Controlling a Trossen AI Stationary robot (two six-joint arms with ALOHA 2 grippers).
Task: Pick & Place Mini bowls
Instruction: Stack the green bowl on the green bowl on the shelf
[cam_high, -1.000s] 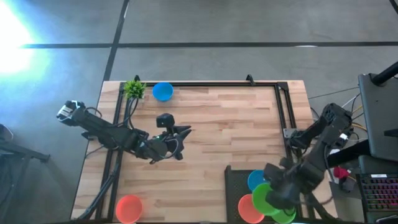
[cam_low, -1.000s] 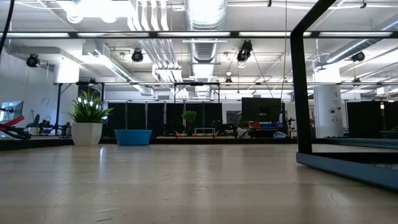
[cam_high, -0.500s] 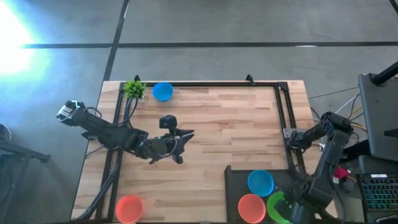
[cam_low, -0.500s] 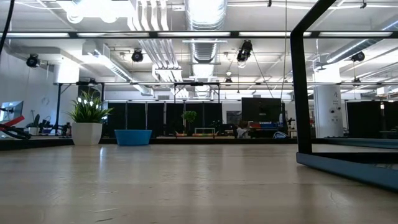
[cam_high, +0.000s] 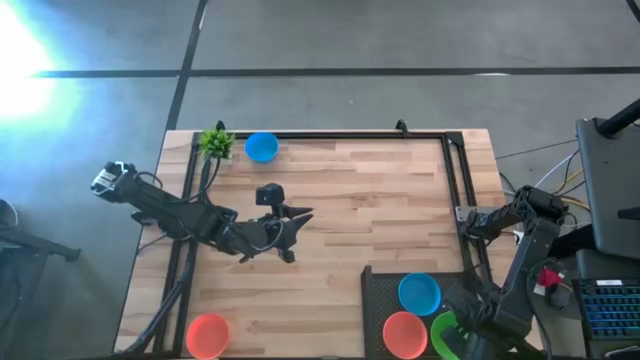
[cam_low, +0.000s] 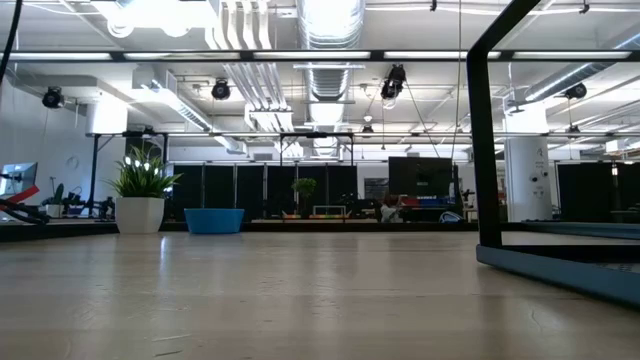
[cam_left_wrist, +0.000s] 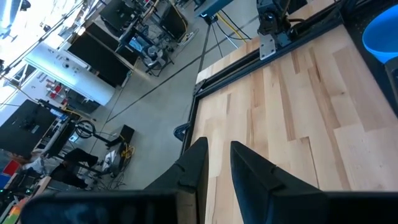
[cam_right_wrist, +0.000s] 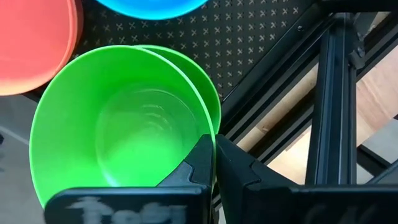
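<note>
Table (cam_high: 380, 200), black mat (cam_high: 378, 300), stacked green bowls (cam_right_wrist: 124, 130).
Right gripper (cam_right_wrist: 214, 163), jaws pressed together, grips the upper green bowl's rim over the mat; left gripper (cam_high: 295, 215), slightly parted, should approach the blue bowl (cam_high: 261, 147) squarely.

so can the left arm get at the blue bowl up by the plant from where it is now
Probably yes. The left gripper hangs over the bare middle of the table, and nothing lies between it and the blue bowl. The small plant beside the bowl crowds only one side.
</note>
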